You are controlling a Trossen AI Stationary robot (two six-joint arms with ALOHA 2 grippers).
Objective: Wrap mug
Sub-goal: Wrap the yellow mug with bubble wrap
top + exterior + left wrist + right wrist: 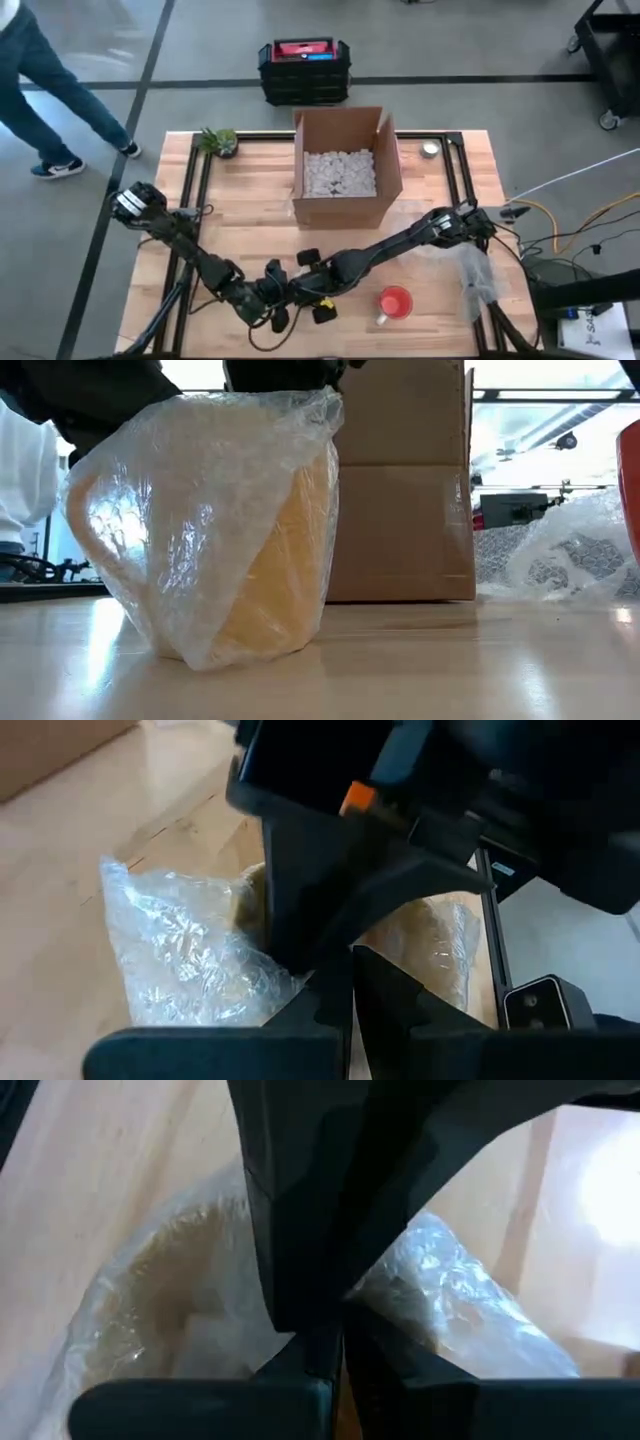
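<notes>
Mug (270,550), yellow, upright, sheathed in clear bubble wrap (200,510); left gripper (345,970) and right gripper (335,1335) both pinch the wrap at 12 o'clock.

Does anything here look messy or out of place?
Mostly no. The yellow mug stands upright, loosely covered in bubble wrap that bunches at the top. A spare crumpled sheet of wrap lies near the table's right edge, beside a red mug.
</notes>
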